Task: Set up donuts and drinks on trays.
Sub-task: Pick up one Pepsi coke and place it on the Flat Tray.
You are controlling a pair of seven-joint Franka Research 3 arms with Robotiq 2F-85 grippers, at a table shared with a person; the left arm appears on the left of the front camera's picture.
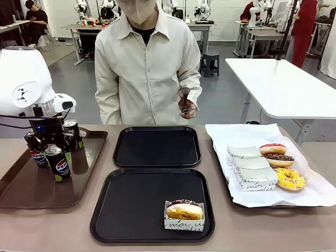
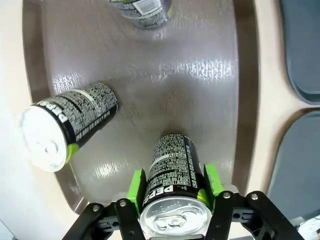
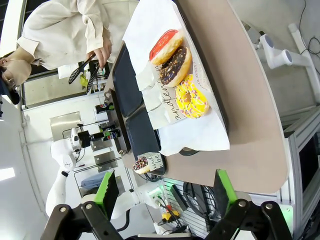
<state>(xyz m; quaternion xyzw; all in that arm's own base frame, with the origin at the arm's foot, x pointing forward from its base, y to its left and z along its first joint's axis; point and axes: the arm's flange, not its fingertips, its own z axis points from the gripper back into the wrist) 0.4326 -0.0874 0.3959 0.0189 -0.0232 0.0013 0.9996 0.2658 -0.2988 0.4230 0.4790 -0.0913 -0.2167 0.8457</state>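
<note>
On the brown tray (image 2: 200, 100), left jaws clamp one upright Pepsi can (image 2: 172, 175), long axis vertical, silver top facing up. Right jaws stand wide apart.

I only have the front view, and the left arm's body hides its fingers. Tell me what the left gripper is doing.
Observer: In the left wrist view, the left gripper has its green pads against both sides of an upright Pepsi can.
Operator: Report the right gripper too.
Observer: The right gripper is open with nothing between its fingers, and it looks across at the three donuts on the white paper.
Operator: Give me the space around the gripped can.
Observer: Two other cans stand apart from it on the brown tray, one off to the side and one farther ahead, neither touching it.
</note>
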